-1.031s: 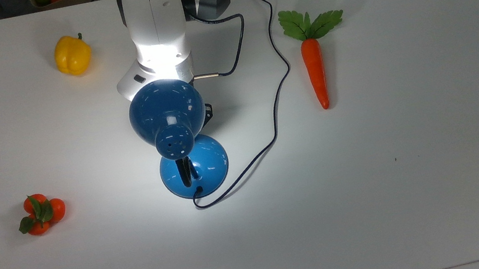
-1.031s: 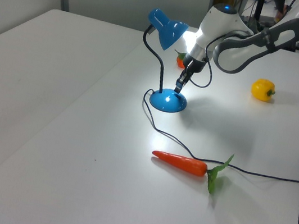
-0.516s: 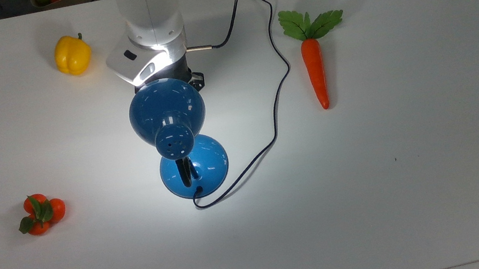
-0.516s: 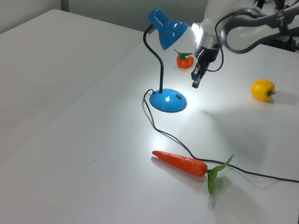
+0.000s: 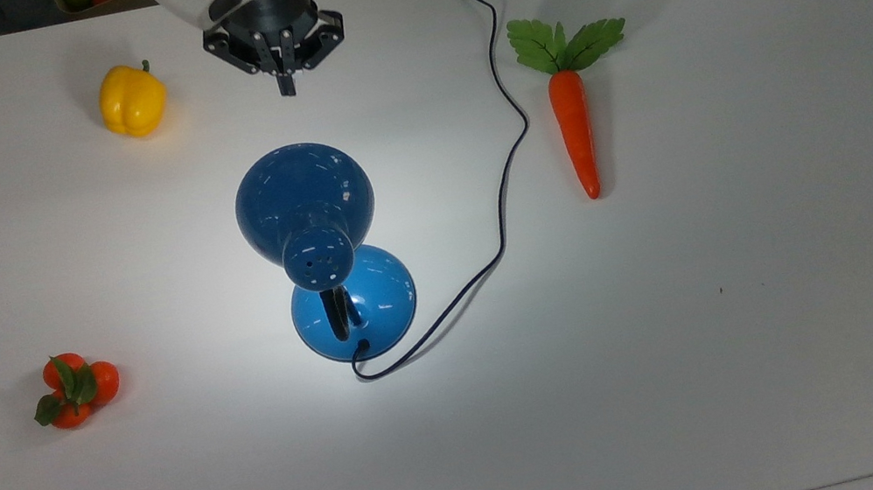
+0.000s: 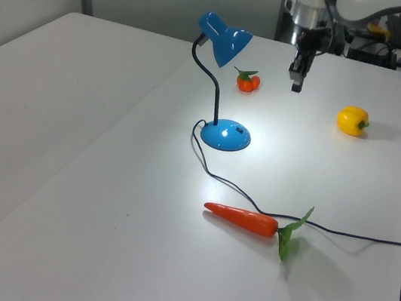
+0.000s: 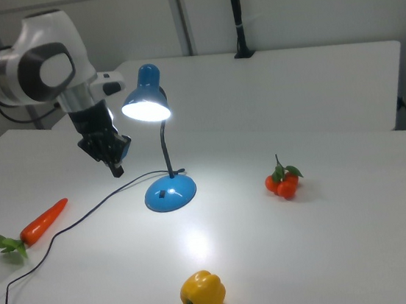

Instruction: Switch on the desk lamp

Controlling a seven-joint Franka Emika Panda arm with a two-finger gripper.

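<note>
Though lit, desk lamp [image 7: 157, 128] bulb unseen

Gripper [image 5: 287, 88]: withdrawn from beside the desk lamp's [image 5: 306, 205] base, now raised and well apart from it, near the top view's upper edge, between shade and yellow pepper [image 5: 132, 100]; fingers closed together.

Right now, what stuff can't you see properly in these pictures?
- Bulb: in the top view the desk lamp hides it under its own dome; in the right view the glow washes it out.
- Switch: the dark mark on the base is too small to read.
- Cord: its far end runs off the left view's right edge.
- Arm: cut off by the top view's top edge, above the claw.
</note>
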